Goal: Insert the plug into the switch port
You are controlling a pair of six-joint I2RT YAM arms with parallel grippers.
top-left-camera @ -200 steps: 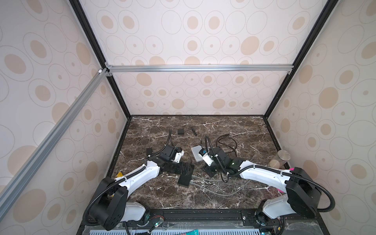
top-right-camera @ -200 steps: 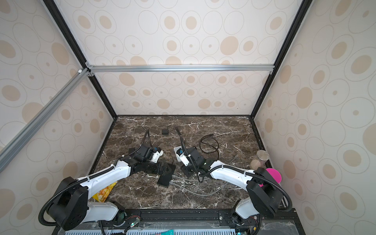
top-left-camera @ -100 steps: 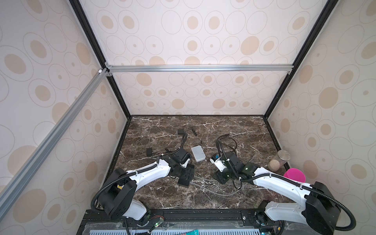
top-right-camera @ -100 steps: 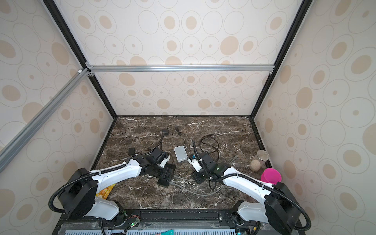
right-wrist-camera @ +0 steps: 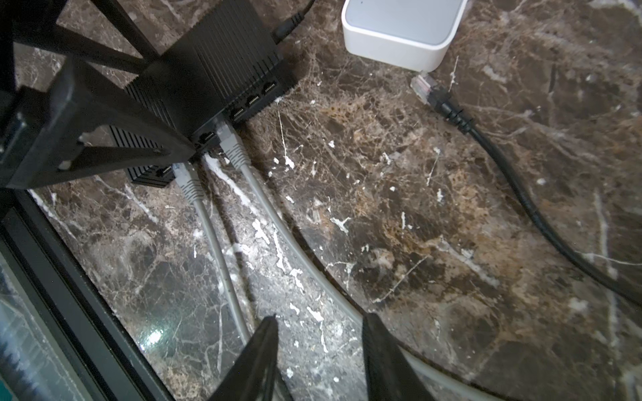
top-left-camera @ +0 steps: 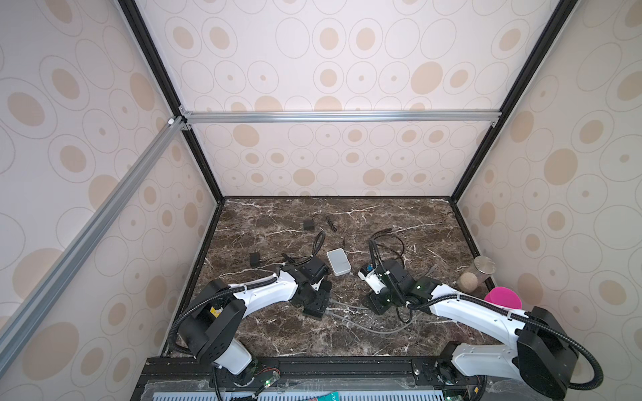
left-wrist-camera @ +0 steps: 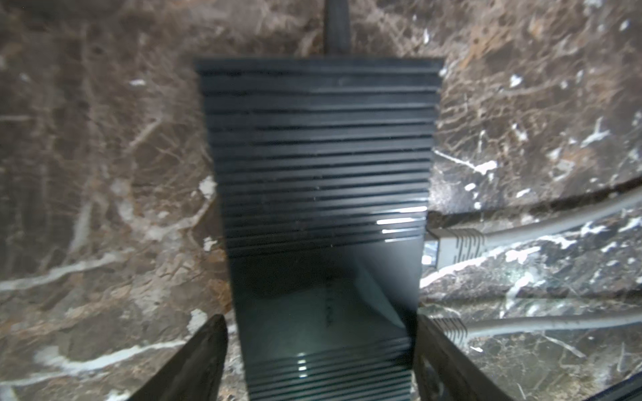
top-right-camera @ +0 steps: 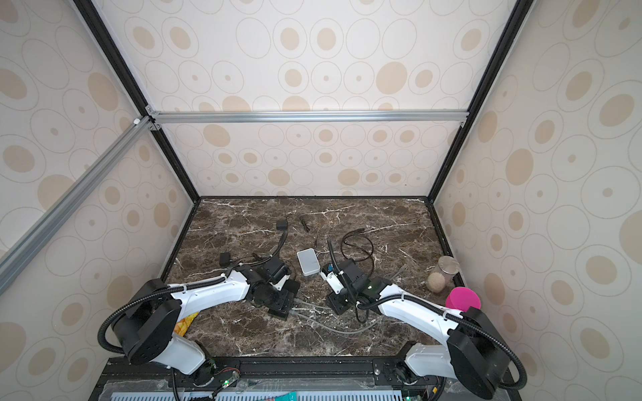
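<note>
The fingers (left-wrist-camera: 203, 357) of my left gripper (left-wrist-camera: 318, 317) have been narrowing from full spread and now straddle the black ribbed switch (left-wrist-camera: 319, 156), one seemingly touching its edge, the other a sliver clear: not clamped yet. My right gripper (right-wrist-camera: 319, 323) hangs part open and empty, drawn back from the white box (right-wrist-camera: 399, 34). The clear plug (right-wrist-camera: 422, 85) lies loose on the marble (right-wrist-camera: 382, 208) just beside that box. With the switch nearly steadied, fetching the plug for a free port (right-wrist-camera: 253, 100) looks next

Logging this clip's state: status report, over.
Left gripper jaws straddle the switch, unclamped. Right gripper open, empty. Black plug loose beside white box, unplugged. Two gray cables crowd its ports.
</note>
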